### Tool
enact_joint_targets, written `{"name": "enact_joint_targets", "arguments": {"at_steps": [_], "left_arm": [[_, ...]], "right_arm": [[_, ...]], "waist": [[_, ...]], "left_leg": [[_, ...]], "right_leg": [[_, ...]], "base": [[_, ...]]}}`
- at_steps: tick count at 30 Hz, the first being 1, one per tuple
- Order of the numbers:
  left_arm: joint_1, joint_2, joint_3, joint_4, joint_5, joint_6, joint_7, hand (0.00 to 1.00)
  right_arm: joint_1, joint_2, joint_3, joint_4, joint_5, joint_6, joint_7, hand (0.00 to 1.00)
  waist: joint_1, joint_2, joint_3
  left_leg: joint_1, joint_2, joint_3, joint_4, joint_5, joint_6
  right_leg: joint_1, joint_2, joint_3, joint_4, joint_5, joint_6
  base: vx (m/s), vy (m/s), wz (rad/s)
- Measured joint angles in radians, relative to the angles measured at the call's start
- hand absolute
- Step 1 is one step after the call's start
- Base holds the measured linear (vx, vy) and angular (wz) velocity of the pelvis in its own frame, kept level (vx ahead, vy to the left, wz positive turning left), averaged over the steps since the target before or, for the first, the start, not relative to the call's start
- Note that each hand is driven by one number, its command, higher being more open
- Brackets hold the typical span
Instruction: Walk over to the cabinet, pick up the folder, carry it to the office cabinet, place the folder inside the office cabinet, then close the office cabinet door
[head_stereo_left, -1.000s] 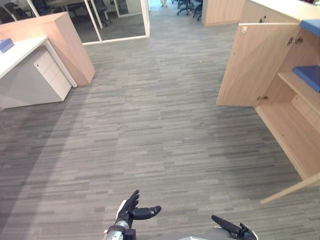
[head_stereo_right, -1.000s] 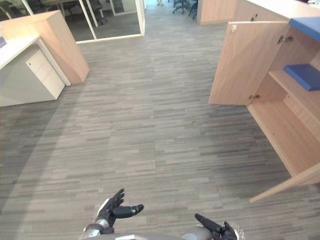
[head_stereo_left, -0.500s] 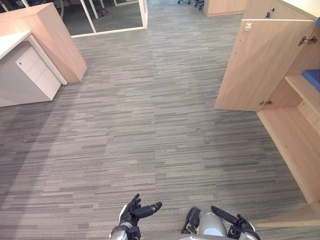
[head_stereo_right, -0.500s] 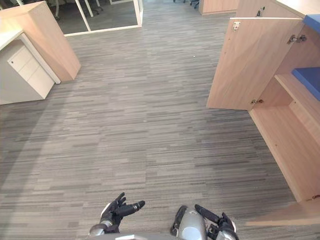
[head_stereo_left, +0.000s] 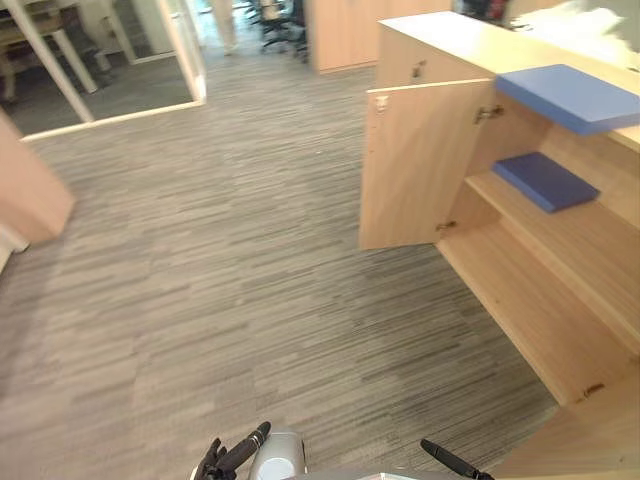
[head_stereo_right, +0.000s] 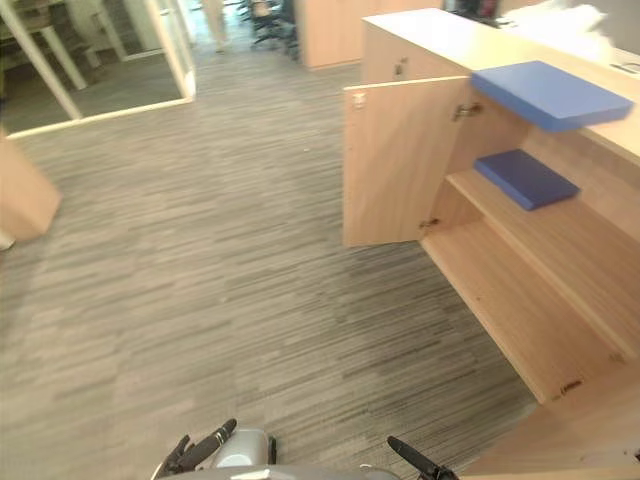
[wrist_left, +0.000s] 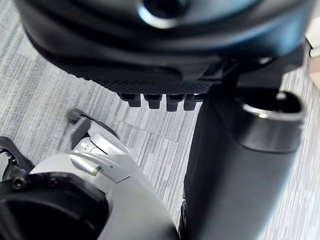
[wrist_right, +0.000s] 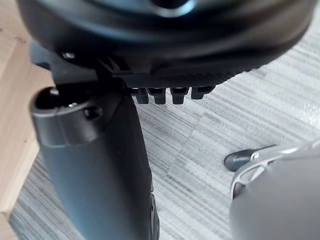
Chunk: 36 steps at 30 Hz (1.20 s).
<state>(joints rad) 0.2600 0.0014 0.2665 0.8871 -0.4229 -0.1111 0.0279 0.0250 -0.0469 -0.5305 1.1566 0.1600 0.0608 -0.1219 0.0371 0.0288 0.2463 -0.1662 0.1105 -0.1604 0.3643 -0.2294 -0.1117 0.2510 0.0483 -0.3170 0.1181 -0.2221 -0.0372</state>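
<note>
The light wood office cabinet (head_stereo_left: 560, 300) stands at the right with both doors open. One door (head_stereo_left: 420, 165) swings out toward the floor's middle and the other door (head_stereo_left: 570, 450) shows at the lower right corner. A blue folder (head_stereo_left: 545, 180) lies flat on the inner shelf. A second blue folder (head_stereo_left: 575, 97) lies on the cabinet's top. My left hand (head_stereo_left: 232, 458) is low at the bottom edge, fingers straight, holding nothing. My right hand (head_stereo_left: 452, 462) is also at the bottom edge, open and apart from the cabinet. Its thumb (wrist_right: 95, 165) stands straight.
Grey striped carpet (head_stereo_left: 230, 260) stretches ahead. A glass partition (head_stereo_left: 110, 50) and office chairs (head_stereo_left: 275, 20) are at the far back. A wooden counter corner (head_stereo_left: 30, 190) juts in at the left. The lower right door crosses the floor by my right side.
The camera has swung right, so the cabinet fills more of the view and the white desk has left it. Both hands sit lower at the bottom edge, still open.
</note>
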Motion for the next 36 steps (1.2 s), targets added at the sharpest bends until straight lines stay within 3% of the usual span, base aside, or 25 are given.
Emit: {"name": "enact_joint_targets", "arguments": {"at_steps": [3,4,5,6,7,8,10,11,13,14,17,18,19,20,21,24,25,26,27,28,29,31,32,34,36], "left_arm": [[0.012,-0.039,0.038,-0.03,-0.015,-0.009,0.051,1.0],[0.02,-0.053,0.064,-0.047,-0.035,-0.01,0.063,1.0],[0.02,-0.052,0.075,-0.059,-0.046,-0.013,0.074,1.0],[0.021,-0.053,0.074,-0.057,-0.044,-0.015,0.077,1.0],[0.023,-0.045,0.07,-0.056,-0.045,-0.014,0.078,1.0],[0.026,-0.02,0.047,-0.046,-0.035,-0.014,0.077,1.0],[0.026,-0.004,0.023,-0.035,-0.013,-0.012,0.077,1.0],[0.013,0.004,0.023,-0.034,0.017,-0.012,0.075,1.0],[-0.01,0.012,0.022,-0.026,0.035,-0.012,0.075,1.0],[-0.023,0.019,0.008,-0.015,0.039,-0.011,0.073,1.0],[-0.041,0.021,-0.013,0.011,0.037,-0.01,0.072,1.0],[-0.049,0.02,-0.014,0.013,0.037,-0.011,0.073,1.0],[-0.051,0.021,-0.015,0.011,0.038,-0.012,0.073,1.0],[-0.062,0.02,-0.015,0.019,0.04,-0.016,0.07,1.0],[-0.067,-0.008,-0.016,0.029,0.04,-0.018,0.071,1.0],[-0.072,-0.044,-0.004,0.029,0.039,-0.018,0.075,1.0],[-0.081,-0.036,-0.005,0.032,0.036,-0.016,0.069,1.0],[-0.087,-0.03,-0.004,0.027,0.031,-0.019,0.073,1.0],[-0.085,-0.029,-0.003,0.027,0.022,-0.019,0.073,1.0],[-0.078,-0.029,0.007,0.024,0.005,-0.018,0.072,1.0],[-0.071,-0.032,0.017,0.016,-0.008,-0.018,0.07,1.0],[-0.069,-0.02,0.015,0.015,-0.009,-0.018,0.066,1.0],[-0.069,-0.009,0.015,0.013,-0.009,-0.019,0.061,1.0],[-0.067,0.005,0.015,0.002,-0.009,-0.019,0.06,1.0],[-0.04,0.0,0.016,0.005,-0.009,-0.018,0.064,1.0]], "right_arm": [[0.042,0.006,0.012,-0.059,-0.002,0.0,-0.018,1.0],[0.055,0.016,0.021,-0.079,-0.003,0.0,-0.019,1.0],[0.071,0.039,0.024,-0.107,-0.005,0.0,-0.024,1.0],[0.074,0.044,0.022,-0.124,-0.005,0.002,-0.024,1.0],[0.069,0.049,0.021,-0.138,-0.007,0.003,-0.02,1.0],[0.065,0.055,0.015,-0.143,-0.004,0.004,-0.016,1.0],[0.057,0.055,0.023,-0.14,-0.012,0.001,-0.014,1.0],[0.055,0.052,0.022,-0.14,-0.041,-0.002,-0.027,1.0],[0.049,0.055,0.024,-0.138,-0.04,-0.006,-0.025,1.0],[0.034,0.056,0.042,-0.132,-0.041,-0.01,-0.018,1.0],[0.018,0.057,0.044,-0.121,-0.04,-0.018,-0.008,1.0],[0.014,0.059,0.046,-0.123,-0.04,-0.024,-0.004,1.0],[0.012,0.06,0.05,-0.121,-0.04,-0.024,-0.003,1.0],[0.006,0.061,0.041,-0.122,-0.023,-0.023,0.006,1.0],[-0.007,0.038,0.05,-0.121,-0.025,-0.026,0.006,1.0],[-0.006,0.039,0.042,-0.144,-0.02,-0.027,0.005,1.0],[-0.007,0.043,0.042,-0.141,-0.019,-0.028,0.003,1.0],[-0.006,0.047,0.043,-0.141,-0.019,-0.025,0.002,1.0],[-0.003,0.046,0.043,-0.14,-0.018,-0.024,0.001,1.0],[0.007,0.04,0.046,-0.141,-0.017,-0.025,-0.002,1.0],[0.014,0.04,0.053,-0.137,-0.005,-0.03,-0.009,1.0],[0.008,0.035,0.07,-0.113,-0.001,-0.03,-0.014,1.0],[-0.001,0.029,0.095,-0.09,-0.002,-0.028,-0.016,1.0],[-0.025,0.022,0.119,-0.052,-0.001,-0.022,-0.021,1.0],[-0.036,0.014,0.136,-0.03,-0.002,-0.018,-0.023,1.0]], "waist": [[0.016,0.017,-0.022],[0.04,0.004,-0.04],[0.058,-0.019,-0.054],[0.065,-0.021,-0.055],[0.062,-0.041,-0.052],[0.042,-0.055,-0.06],[0.026,-0.046,-0.072],[0.017,-0.04,-0.071],[0.015,-0.039,-0.071],[0.008,-0.037,-0.069],[0.006,-0.044,-0.058],[0.003,-0.049,-0.053],[0.002,-0.055,-0.051],[-0.007,-0.058,-0.037],[-0.01,-0.023,-0.028],[-0.029,0.003,-0.029],[-0.033,0.007,-0.03],[-0.035,0.006,-0.024],[-0.033,0.012,-0.021],[-0.033,0.028,-0.019],[-0.033,0.032,-0.019],[-0.028,0.027,-0.018],[-0.019,0.009,-0.016],[-0.002,-0.015,0.004],[0.012,-0.019,0.01]], "left_leg": [[-0.032,-0.004,-0.018,-0.024,0.045,-0.008],[-0.018,-0.02,0.029,-0.021,0.065,0.009],[0.025,-0.037,0.113,-0.053,0.093,0.031],[0.052,-0.042,0.149,-0.071,0.135,0.029],[0.108,-0.082,0.191,-0.083,0.148,0.045],[0.167,-0.117,0.21,-0.107,0.13,0.075],[0.255,-0.126,0.237,-0.164,0.119,0.095],[0.313,-0.12,0.245,-0.205,0.114,0.102],[0.347,-0.094,0.266,-0.241,0.111,0.107],[0.369,-0.062,0.3,-0.263,0.111,0.107],[0.427,-0.034,0.35,-0.285,0.108,0.108],[0.446,-0.031,0.367,-0.299,0.096,0.099],[0.453,-0.035,0.376,-0.301,0.084,0.086],[0.484,-0.036,0.371,-0.305,0.033,0.056],[0.502,-0.005,0.382,-0.308,0.006,0.035],[0.487,0.037,0.391,-0.258,-0.041,0.079],[0.424,0.073,0.378,-0.102,-0.052,0.059],[0.31,0.125,0.342,0.171,-0.037,0.027],[0.262,0.148,0.319,0.296,-0.007,-0.008],[0.187,0.182,0.287,0.52,0.048,-0.061],[0.139,0.199,0.296,0.678,0.066,-0.066],[0.099,0.199,0.334,0.757,0.065,-0.049],[0.064,0.188,0.358,0.75,0.048,-0.026],[0.037,0.15,0.346,0.632,0.014,-0.021],[0.026,0.069,0.19,0.328,-0.013,-0.026]], "right_leg": [[0.005,-0.013,0.077,0.037,-0.054,0.066],[-0.018,-0.05,0.108,0.083,-0.097,0.094],[-0.066,-0.119,0.119,0.226,-0.139,0.124],[-0.113,-0.155,0.111,0.352,-0.151,0.128],[-0.201,-0.262,0.058,0.595,-0.132,0.092],[-0.226,-0.369,-0.03,0.745,-0.061,-0.003],[-0.218,-0.47,-0.151,0.847,0.036,-0.042],[-0.221,-0.511,-0.221,0.901,0.015,-0.017],[-0.262,-0.503,-0.258,0.896,-0.025,0.036],[-0.323,-0.472,-0.285,0.83,-0.055,0.07],[-0.38,-0.426,-0.359,0.612,-0.052,0.082],[-0.405,-0.406,-0.373,0.507,-0.025,0.082],[-0.41,-0.394,-0.37,0.446,0.013,0.066],[-0.411,-0.38,-0.365,0.415,0.074,-0.037],[-0.411,-0.354,-0.364,0.434,0.038,-0.031],[-0.419,-0.322,-0.375,0.467,-0.036,-0.018],[-0.402,-0.298,-0.388,0.45,-0.054,-0.026],[-0.363,-0.258,-0.393,0.408,-0.056,-0.03],[-0.338,-0.232,-0.39,0.383,-0.056,-0.031],[-0.286,-0.177,-0.382,0.332,-0.057,-0.031],[-0.236,-0.135,-0.361,0.283,-0.057,-0.032],[-0.182,-0.093,-0.322,0.206,-0.052,-0.024],[-0.154,-0.074,-0.285,0.156,-0.036,-0.014],[-0.119,-0.068,-0.221,0.109,-0.002,-0.034],[-0.078,-0.052,-0.136,0.053,0.021,-0.045]], "base": [[0.38,0.202,-0.75],[0.45,0.303,-1.02],[0.45,0.297,-1.06],[0.48,0.365,-0.94],[0.46,0.351,-0.62],[0.45,0.36,-0.43],[0.31,0.237,-0.3],[0.29,0.233,-0.41],[0.22,0.162,-0.46],[0.18,0.09,-0.63],[0.25,-0.038,-0.74],[0.22,-0.156,-0.57],[0.21,-0.204,-0.33],[0.2,-0.18,-0.34],[0.2,-0.169,-0.3],[0.2,-0.184,-0.1],[0.27,-0.281,0.0],[0.27,-0.278,-0.05],[0.3,-0.247,-0.26],[0.29,-0.165,-0.49],[0.24,-0.121,-0.55],[0.21,-0.088,-0.64],[0.32,-0.123,-0.99],[0.27,-0.066,-1.09],[0.26,0.014,-1.19]]}}
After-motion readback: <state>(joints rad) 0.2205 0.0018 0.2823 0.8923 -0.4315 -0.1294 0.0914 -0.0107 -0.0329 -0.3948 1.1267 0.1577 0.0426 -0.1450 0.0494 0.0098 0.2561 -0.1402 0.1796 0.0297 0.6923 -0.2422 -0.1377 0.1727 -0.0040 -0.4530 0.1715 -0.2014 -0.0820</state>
